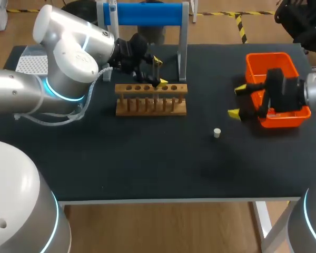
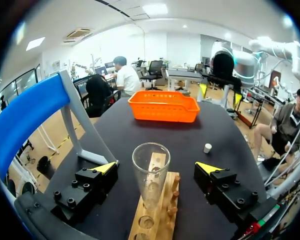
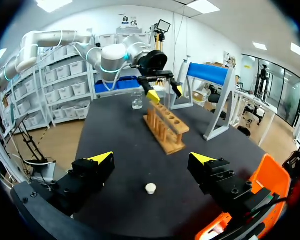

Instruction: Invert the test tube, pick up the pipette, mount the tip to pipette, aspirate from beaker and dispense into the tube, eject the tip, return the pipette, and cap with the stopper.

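The left gripper (image 2: pixel 156 168) hung wide open around the test tube (image 2: pixel 150 186), touching neither side; the tube stood mouth-up in the wooden rack (image 2: pixel 159 220). The right gripper (image 3: pixel 151 158) gaped empty beside the orange basket (image 1: pixel 274 64); the stopper (image 3: pixel 150 188) lay on the surface (image 1: pixel 147 158) ahead of it.

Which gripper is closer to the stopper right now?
The right gripper: the stopper lies just ahead of its open fingers. The left gripper is off at the rack.
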Robot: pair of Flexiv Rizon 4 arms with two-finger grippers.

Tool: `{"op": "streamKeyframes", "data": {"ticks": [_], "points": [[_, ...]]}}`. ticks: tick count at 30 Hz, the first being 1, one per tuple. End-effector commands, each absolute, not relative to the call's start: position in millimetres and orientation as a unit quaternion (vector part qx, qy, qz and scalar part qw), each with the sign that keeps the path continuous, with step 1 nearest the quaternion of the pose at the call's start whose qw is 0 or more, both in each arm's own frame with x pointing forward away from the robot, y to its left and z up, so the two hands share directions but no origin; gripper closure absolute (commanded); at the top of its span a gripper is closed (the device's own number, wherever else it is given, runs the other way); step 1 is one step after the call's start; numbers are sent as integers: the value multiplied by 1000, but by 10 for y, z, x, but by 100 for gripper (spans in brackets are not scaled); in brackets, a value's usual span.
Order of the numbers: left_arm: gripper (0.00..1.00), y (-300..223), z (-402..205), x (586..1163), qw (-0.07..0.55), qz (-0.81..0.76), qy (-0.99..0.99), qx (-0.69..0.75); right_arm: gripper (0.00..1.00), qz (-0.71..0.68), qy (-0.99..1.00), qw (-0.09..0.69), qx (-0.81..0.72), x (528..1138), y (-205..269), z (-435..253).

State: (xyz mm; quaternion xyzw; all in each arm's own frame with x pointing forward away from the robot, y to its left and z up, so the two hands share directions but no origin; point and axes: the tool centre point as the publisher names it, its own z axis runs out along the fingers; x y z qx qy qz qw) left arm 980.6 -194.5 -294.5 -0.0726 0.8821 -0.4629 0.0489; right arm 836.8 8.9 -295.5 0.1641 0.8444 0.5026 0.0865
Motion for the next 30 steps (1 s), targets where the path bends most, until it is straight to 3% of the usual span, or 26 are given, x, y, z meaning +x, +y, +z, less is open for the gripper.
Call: {"op": "streamKeyframes", "data": {"ticks": [1,30], "points": [[0,-1941,-2943,9810,48,-462,883,-72,0,499,844,100,169,8209,187,-3197],[0,-1941,-2943,9810,48,-462,883,-72,0,464,847,108,235,8300,332,-4048]]}}
